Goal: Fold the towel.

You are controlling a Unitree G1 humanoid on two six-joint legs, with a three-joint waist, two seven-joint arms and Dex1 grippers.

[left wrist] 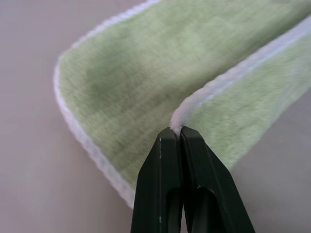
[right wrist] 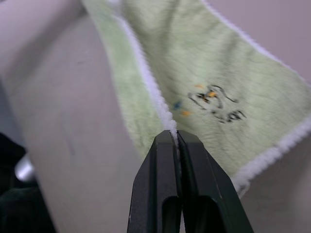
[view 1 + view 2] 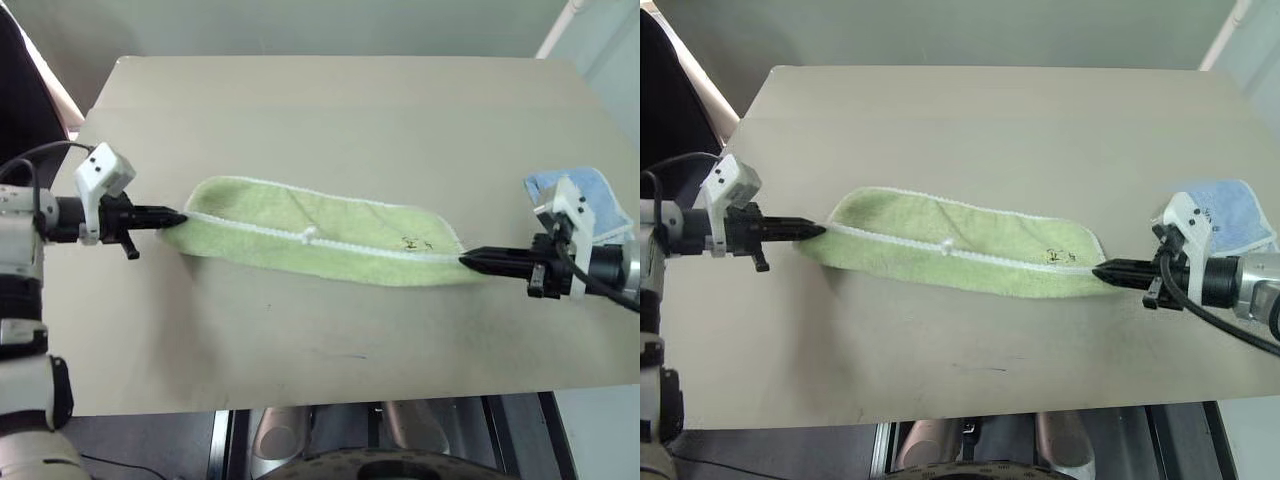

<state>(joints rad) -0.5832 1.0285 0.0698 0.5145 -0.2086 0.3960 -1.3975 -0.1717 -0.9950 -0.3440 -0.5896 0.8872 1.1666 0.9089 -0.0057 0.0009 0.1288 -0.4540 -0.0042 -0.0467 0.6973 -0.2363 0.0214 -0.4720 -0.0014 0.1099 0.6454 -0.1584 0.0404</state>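
Observation:
The light green towel (image 3: 320, 232) with white stitched edging hangs stretched between my two grippers above the tan table (image 3: 330, 110), its near edge raised and the rest sagging onto the table. A small white loop (image 3: 308, 236) sits mid-edge and a dark printed figure (image 3: 416, 243) lies near the right end. My left gripper (image 3: 180, 216) is shut on the towel's left corner edging (image 1: 177, 121). My right gripper (image 3: 466, 260) is shut on the right corner edging (image 2: 171, 127).
A smaller light blue cloth (image 3: 590, 200) lies at the table's right edge, just behind my right wrist. The table's near edge (image 3: 350, 398) runs below the towel, with dark equipment beneath it.

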